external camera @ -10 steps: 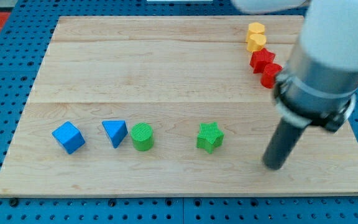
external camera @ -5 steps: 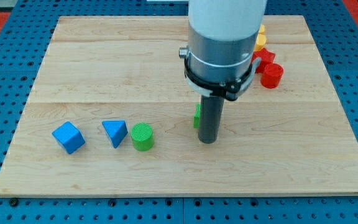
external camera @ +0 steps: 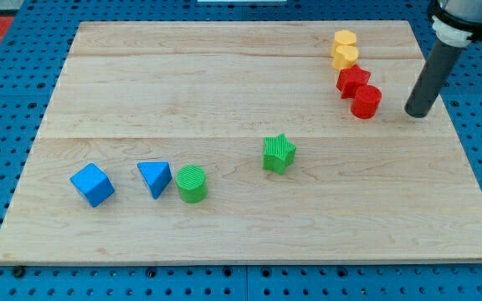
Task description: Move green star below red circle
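Reading from the view's bottom upward:
Bottom row: blue cube (external camera: 91, 185), blue triangle (external camera: 155, 178) and green cylinder (external camera: 192, 184) sit in a line at the view's lower left, apart from the task's blocks.
Green star: the green star (external camera: 279, 154) lies alone near the board's middle, a little toward the view's right and above that row.
Red circle: the red circle (external camera: 366, 101) sits up and to the view's right of the star, touching a red block (external camera: 352, 81) of unclear shape just above it.
Tip: the rod's tip (external camera: 416, 113) rests just to the view's right of the red circle, not touching it; the arm carries no jaws, so nothing opens or clamps.
Deciding relation: the star lies down and well to the view's left of the tip, with the target spot under the red circle between them, so the tip probably has to get around to the star's left side.
Far edge: two yellow blocks (external camera: 346, 48) stand stacked in line at the view's top right.
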Motion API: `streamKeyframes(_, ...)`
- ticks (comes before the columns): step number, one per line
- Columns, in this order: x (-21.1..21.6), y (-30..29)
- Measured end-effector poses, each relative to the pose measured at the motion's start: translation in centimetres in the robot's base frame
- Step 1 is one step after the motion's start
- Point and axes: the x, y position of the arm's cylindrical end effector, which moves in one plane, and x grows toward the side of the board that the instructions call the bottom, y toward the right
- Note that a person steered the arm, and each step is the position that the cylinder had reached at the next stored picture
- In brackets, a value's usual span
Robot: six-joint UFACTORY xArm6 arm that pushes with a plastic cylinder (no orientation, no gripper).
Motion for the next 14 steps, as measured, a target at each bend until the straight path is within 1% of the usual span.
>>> streamKeyframes(1,0.0,-2.4)
streamKeyframes(3,0.0,-3.2)
streamKeyframes(5,0.0,-5.8)
streamKeyframes(6,1.5,-3.4)
streamKeyframes(7,8.1,-3.8)
streamKeyframes(8,14.5,-9.4)
streamKeyframes(9,14.7,-16.7)
streamKeyframes(10,11.0,-18.1)
streamKeyframes(11,10.1,-18.1)
streamKeyframes(12,12.2,-19.4)
streamKeyframes(13,11.7,-23.0)
streamKeyframes(14,9.0,-23.1)
